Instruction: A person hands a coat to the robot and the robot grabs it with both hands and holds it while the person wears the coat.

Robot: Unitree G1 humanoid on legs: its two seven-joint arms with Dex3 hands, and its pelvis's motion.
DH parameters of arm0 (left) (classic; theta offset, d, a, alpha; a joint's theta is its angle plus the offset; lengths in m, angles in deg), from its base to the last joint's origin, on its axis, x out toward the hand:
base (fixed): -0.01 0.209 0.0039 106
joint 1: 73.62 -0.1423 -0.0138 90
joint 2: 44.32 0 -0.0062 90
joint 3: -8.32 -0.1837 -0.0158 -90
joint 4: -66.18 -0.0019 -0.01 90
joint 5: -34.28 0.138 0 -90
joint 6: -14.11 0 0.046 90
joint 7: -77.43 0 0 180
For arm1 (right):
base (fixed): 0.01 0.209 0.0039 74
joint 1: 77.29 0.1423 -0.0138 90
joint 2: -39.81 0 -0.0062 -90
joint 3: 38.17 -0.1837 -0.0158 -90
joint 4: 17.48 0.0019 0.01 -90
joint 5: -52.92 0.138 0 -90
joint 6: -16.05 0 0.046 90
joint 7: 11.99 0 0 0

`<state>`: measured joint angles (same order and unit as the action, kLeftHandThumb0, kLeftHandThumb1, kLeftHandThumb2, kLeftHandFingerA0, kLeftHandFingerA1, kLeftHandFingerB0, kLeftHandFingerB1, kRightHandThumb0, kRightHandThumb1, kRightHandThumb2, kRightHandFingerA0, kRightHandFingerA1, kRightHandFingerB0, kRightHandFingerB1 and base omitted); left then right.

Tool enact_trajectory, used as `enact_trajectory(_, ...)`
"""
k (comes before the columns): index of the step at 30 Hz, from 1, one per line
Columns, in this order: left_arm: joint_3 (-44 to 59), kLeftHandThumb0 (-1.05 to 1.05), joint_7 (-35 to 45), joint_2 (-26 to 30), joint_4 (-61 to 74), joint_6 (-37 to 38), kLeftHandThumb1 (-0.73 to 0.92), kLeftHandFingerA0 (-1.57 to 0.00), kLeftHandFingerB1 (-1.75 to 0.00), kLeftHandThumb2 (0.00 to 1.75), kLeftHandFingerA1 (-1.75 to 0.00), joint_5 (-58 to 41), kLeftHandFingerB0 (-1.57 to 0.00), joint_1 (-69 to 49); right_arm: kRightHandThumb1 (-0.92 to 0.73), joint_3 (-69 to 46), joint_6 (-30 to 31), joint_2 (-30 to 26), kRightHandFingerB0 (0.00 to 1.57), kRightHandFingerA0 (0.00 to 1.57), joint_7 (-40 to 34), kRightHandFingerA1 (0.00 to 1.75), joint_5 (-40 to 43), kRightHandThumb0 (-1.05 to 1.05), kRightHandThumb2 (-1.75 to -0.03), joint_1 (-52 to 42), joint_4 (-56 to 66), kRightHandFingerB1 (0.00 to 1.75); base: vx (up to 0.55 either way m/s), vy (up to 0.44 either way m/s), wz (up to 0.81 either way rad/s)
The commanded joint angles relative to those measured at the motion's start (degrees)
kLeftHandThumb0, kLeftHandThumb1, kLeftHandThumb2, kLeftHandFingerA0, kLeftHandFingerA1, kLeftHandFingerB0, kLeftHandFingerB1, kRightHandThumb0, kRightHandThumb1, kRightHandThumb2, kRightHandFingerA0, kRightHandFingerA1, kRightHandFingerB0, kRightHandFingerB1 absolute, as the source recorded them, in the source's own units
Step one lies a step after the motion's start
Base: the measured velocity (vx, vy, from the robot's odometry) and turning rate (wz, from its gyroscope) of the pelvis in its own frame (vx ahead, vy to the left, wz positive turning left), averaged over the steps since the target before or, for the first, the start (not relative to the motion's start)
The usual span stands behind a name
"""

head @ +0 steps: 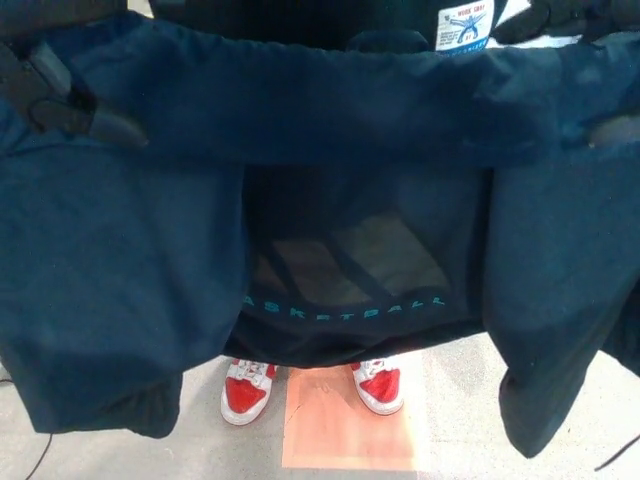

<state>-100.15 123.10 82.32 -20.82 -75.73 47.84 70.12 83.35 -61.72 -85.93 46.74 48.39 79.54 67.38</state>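
A dark navy coat (320, 200) hangs spread wide across the head view, its inside facing me, with a white label (465, 24) on the person's dark garment behind it and teal lettering low on the back panel. My left hand (55, 95) is shut on the coat's upper left edge, black fingers clamped over the cloth. At the far right edge, a fingertip of my right hand (612, 130) pokes out of the fabric, shut on the coat's right shoulder. A person stands behind the coat; only red and white shoes (246, 392) show below the hem.
An orange-brown floor tile (350, 425) lies under the person's feet on grey floor. Part of my own black right arm shows at the top right above the collar. A thin black cable (35, 455) runs at the lower left.
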Motion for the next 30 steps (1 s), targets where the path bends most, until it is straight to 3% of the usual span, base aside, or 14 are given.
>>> enact_trajectory(1,-3.40,-0.84,23.26,3.30,-0.62,-14.92,0.50,-0.13,-0.25,0.85,-0.41,-5.54,-0.07,3.30,-0.67,5.37,4.94,-0.71,0.02,0.43,23.54,0.43,-2.15,-0.92,-0.61,7.54,-4.35,0.23,0.00,0.000,0.00)
enact_trajectory(8,-3.62,-0.38,24.82,3.44,0.51,-15.92,0.19,-0.02,-0.47,0.87,-0.48,-4.71,0.00,2.59,-0.59,6.21,3.82,-1.31,0.07,0.35,24.60,0.50,-3.09,-0.97,-0.93,7.07,-4.42,0.15,0.00,0.000,0.00)
enact_trajectory(9,-3.73,-0.88,25.21,3.41,0.34,-14.78,0.62,-0.28,-0.27,0.60,-0.36,-4.77,-0.17,2.51,-0.54,6.43,3.17,-1.46,0.04,0.35,24.54,0.50,-3.57,-0.88,-0.92,6.87,-4.45,0.26,0.00,0.000,0.00)
enact_trajectory(14,-3.72,-0.86,25.54,3.23,0.08,-12.86,0.50,-0.32,-0.39,0.84,-0.46,-4.04,-0.23,2.24,-0.67,6.42,3.20,-1.32,0.19,0.49,25.15,0.41,-4.32,-0.83,-0.61,7.05,-4.76,0.28,0.00,0.000,0.00)
enact_trajectory(16,-3.88,-0.87,25.31,2.92,-0.55,-11.89,0.62,-0.46,-0.32,0.60,-0.39,-3.09,-0.32,2.75,-0.71,5.73,-0.82,-1.16,0.47,0.67,23.47,0.45,-5.37,-0.86,-0.63,6.87,-5.70,0.37,0.00,0.000,0.00)
enact_trajectory(17,-3.56,-0.91,24.68,2.80,-0.12,-11.85,0.59,-0.62,-0.40,0.66,-0.44,-2.86,-0.53,2.21,-0.85,5.04,-2.42,-1.70,1.06,1.14,21.27,0.59,-6.42,-0.81,-0.67,5.67,-4.44,0.54,0.00,0.000,0.00)
enact_trajectory(19,-2.87,-0.85,22.88,2.61,1.12,-11.50,0.71,-0.82,-0.45,0.63,-0.50,-2.12,-0.73,0.68,-0.91,3.26,-4.55,-2.78,1.20,1.26,17.01,0.71,-8.00,-0.73,-0.69,2.73,-1.60,0.63,0.00,0.000,0.00)
enact_trajectory(21,-1.85,-0.66,14.19,2.48,5.27,-9.08,0.76,-0.98,-0.72,1.15,-0.73,4.52,-0.96,-3.85,-0.76,-4.36,-3.96,-2.38,0.78,0.84,4.00,0.95,-7.85,-0.48,-1.14,-6.30,2.15,1.00,0.00,0.000,0.00)
enact_trajectory(23,-1.21,-0.67,11.87,2.11,6.50,-8.89,0.92,-1.14,-0.63,0.71,-0.57,5.83,-1.09,-5.41,-0.92,-7.77,-4.90,-1.79,0.63,0.63,0.64,0.65,-7.76,-0.55,-0.71,-9.67,3.31,0.59,0.00,0.000,0.00)
enact_trajectory(25,0.95,-0.42,5.33,0.79,6.81,-6.20,0.79,-0.92,-0.88,1.17,-0.80,6.87,-0.88,-9.03,-0.92,-12.19,-6.55,-1.17,0.74,0.76,-6.57,0.58,-9.14,-0.40,-0.69,-14.53,5.33,0.58,0.00,0.000,0.00)
enact_trajectory(26,1.70,-0.46,3.24,0.46,6.78,-5.05,0.92,-0.89,-0.69,0.74,-0.70,7.40,-0.80,-10.06,-0.92,-13.75,-9.29,-0.91,0.79,0.84,-9.37,0.62,-9.97,-0.38,-0.70,-16.19,5.39,0.59,0.00,0.000,0.00)
enact_trajectory(28,2.67,-0.38,-2.20,-0.05,6.03,-2.30,0.86,-0.76,-1.38,0.68,-1.67,9.61,-0.68,-12.56,-0.72,-16.36,-10.22,-0.01,0.75,0.93,-15.20,1.02,-12.21,-0.31,-1.12,-20.05,7.25,0.75,0.00,0.000,0.00)
enact_trajectory(29,3.04,-0.38,-4.86,-0.37,5.45,-1.06,0.86,-0.76,-1.38,0.68,-1.67,10.63,-0.68,-13.57,-0.72,-17.45,-9.87,0.49,0.75,0.93,-17.65,1.02,-13.25,-0.31,-1.12,-21.61,8.09,0.75,0.00,0.000,0.00)
enact_trajectory(30,3.27,-0.36,-6.18,-0.42,5.10,-0.06,0.85,-0.80,-1.27,0.70,-1.54,10.97,-0.70,-14.42,-0.90,-18.59,-10.57,0.99,0.82,0.89,-19.72,1.28,-13.84,-0.36,-0.68,-23.40,8.71,0.81,0.00,0.000,0.00)
